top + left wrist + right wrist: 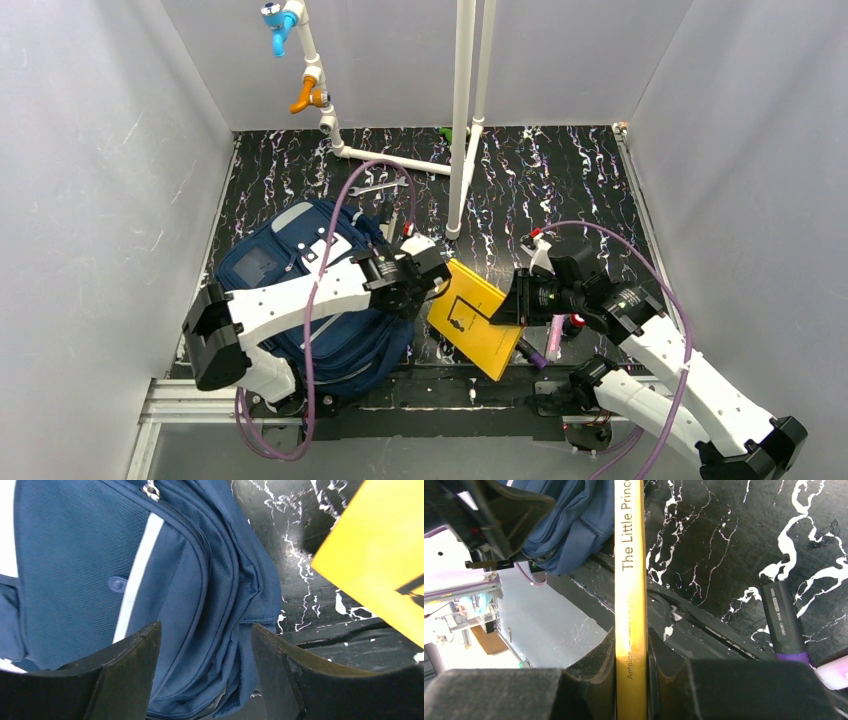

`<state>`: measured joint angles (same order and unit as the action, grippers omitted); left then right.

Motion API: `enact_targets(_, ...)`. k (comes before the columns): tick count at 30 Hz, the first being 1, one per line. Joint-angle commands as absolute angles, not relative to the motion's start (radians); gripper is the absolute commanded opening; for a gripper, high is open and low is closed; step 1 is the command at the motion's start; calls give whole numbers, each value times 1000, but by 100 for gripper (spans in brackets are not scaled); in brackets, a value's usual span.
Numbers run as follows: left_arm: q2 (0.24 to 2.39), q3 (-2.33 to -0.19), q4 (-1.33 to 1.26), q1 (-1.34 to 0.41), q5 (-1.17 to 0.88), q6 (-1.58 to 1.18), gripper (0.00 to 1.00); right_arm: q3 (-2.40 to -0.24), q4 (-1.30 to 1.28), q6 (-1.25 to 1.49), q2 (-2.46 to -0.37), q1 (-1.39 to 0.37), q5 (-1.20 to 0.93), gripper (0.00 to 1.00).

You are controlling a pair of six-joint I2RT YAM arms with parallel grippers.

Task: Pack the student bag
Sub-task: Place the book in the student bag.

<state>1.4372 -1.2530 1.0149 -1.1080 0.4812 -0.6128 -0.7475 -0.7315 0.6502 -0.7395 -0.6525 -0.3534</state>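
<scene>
Near edge of the black marbled counter (560, 180): right claw (507, 298) is clamped on the spine of the thin yellow paperback book (470, 318), tilted off the surface. Just left, left claw (205, 630) gapes wide and empty over the big navy striped fabric backpack (265, 270), slumped at the near-left corner. Looks like book-loading; next calls for spreading the bag's mouth

My top view looks down over whole surface (560, 190); both wrist views close in, sharing bag (75, 570) and book (630, 605).
</scene>
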Motion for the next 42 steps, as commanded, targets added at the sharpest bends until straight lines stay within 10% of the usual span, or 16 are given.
enact_targets(1,1437,-1188,928,-1106,468,-685,65,-764,-696,641,-714,-653,-372,1)
enact_targets(17,1623,-1091,937,-1125,495,-716,63,-717,-658,637,-727,-653,-403,1)
enact_targets(26,1569,-1190,1092,-1140,716,-781,0,-706,-683,653,-690,-653,-415,1)
enact_targets(42,1195,-1560,1222,-1141,697,-574,0,-485,147,1249,-786,-671,-755,1)
